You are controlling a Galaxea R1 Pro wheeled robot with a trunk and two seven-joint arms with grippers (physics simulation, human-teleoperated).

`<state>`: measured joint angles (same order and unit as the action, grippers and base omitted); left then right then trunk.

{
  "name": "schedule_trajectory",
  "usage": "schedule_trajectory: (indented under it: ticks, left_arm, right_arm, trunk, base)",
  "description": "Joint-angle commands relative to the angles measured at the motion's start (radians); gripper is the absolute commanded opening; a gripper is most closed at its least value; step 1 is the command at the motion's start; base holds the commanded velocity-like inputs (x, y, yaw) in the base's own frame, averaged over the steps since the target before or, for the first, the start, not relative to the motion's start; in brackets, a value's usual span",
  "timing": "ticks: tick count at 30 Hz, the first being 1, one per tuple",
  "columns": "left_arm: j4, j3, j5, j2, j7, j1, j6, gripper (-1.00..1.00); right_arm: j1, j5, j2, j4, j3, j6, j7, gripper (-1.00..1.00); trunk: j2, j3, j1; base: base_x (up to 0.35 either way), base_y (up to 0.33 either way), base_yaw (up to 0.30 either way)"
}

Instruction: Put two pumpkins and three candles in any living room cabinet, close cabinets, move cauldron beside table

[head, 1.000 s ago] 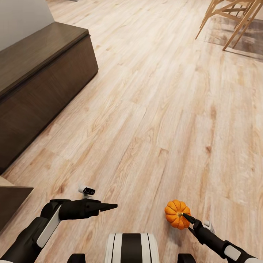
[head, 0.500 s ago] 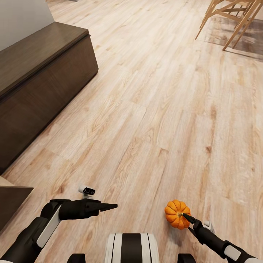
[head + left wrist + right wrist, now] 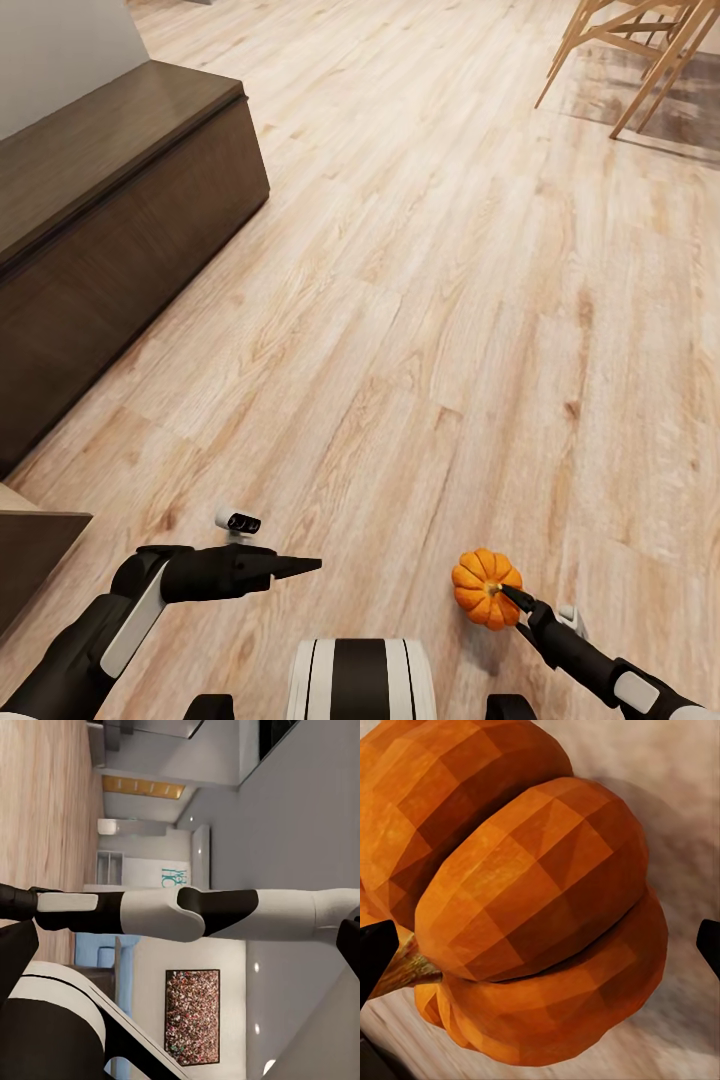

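while carrying one pumpkin (image 3: 486, 587) between the widely spread fingers of the right gripper (image 3: 512, 596) above the wood floor (image 3: 450, 300), standing well short of the dark brown cabinet (image 3: 110, 230), with the pumpkin hanging off to the right of and nearer than that cabinet. holding the left gripper (image 3: 300, 566) wide open with nothing in it, forward of the trunk. judging the delivery step as in hand and next needing to be turning toward the cabinet, closing in on its front and pulling a drawer open with the free left gripper before lowering the pumpkin inside.

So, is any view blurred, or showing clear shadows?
Head view: sharp, soft even light, and the chair legs cast a dim shadow on the floor. Right wrist view: the pumpkin is so close its flat facets show, floor behind soft.
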<state>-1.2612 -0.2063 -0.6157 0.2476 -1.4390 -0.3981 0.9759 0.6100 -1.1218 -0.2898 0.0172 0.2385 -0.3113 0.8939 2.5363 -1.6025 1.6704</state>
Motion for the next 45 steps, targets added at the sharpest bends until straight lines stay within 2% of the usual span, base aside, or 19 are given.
schedule_trajectory:
  ticks: [1,17,18,36,40,45]
  left_arm:
    - [0.0,-0.002,-0.004,0.001,-0.001,-0.001,0.01,1.0]
    - [0.0,-0.002,-0.004,0.001,-0.001,-0.001,0.01,1.0]
    - [0.0,-0.002,-0.004,0.001,-0.001,-0.001,0.01,1.0]
    - [0.0,-0.002,-0.004,0.001,-0.001,-0.001,0.01,1.0]
    - [0.0,-0.002,-0.004,0.001,-0.001,-0.001,0.01,1.0]
    - [0.0,-0.002,-0.004,0.001,-0.001,-0.001,0.01,1.0]
  right_arm:
    - [0.001,-0.003,0.0,0.004,0.039,-0.002,-0.038,1.0]
    - [0.001,-0.003,0.0,0.004,0.039,-0.002,-0.038,1.0]
    - [0.001,-0.003,0.0,0.004,0.039,-0.002,-0.038,-1.0]
    - [0.001,-0.003,0.0,0.004,0.039,-0.002,-0.038,-1.0]
    - [0.001,-0.003,0.0,0.004,0.039,-0.002,-0.038,-1.0]
    - [0.001,-0.003,0.0,0.004,0.039,-0.002,-0.038,-1.0]
  trunk:
    - [0.0,-0.001,0.0]
    - [0.0,-0.001,0.0]
    - [0.0,-0.001,0.0]
    - [0.0,-0.001,0.0]
    - [-0.001,0.015,-0.002]
    - [-0.001,0.015,-0.002]
  base:
    - [0.0,0.0,0.0]
    - [0.0,0.0,0.0]
    - [0.0,0.0,0.0]
    - [0.0,0.0,0.0]
    - [0.0,0.0,0.0]
    - [0.0,0.0,0.0]
